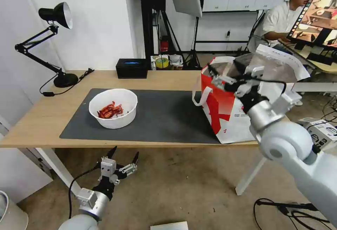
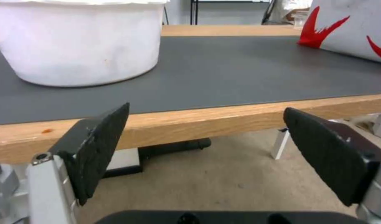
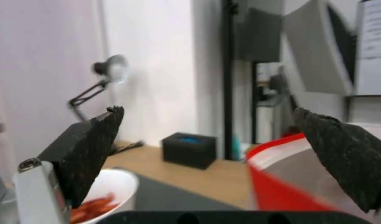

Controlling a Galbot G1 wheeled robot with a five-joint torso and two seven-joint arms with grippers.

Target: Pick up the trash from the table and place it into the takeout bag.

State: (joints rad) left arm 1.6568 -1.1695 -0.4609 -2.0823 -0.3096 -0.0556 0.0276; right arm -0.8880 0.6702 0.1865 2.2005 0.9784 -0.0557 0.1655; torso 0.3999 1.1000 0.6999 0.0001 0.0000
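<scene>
Looks like the bowl's turn: white bowl [image 1: 113, 107] of red scraps on the grey mat [image 1: 165, 114], takeout bag [image 1: 228, 112] beside, left gripper [image 1: 123, 159] wide open below the table [image 1: 31, 124] edge, right gripper [image 1: 219, 75] open over the bag, a lift and reach needed.

Bare mat [image 1: 165, 114] lying open between bowl [image 1: 113, 108] and bag [image 1: 230, 112]; right hand [image 1: 224, 73] hanging over bag mouth.

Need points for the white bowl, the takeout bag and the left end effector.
white bowl [image 1: 114, 119], head view, on its front outer wall.
takeout bag [image 1: 224, 112], head view, on its red front panel.
left end effector [image 1: 123, 157], head view, midway between its open fingertips, below the table edge.
</scene>
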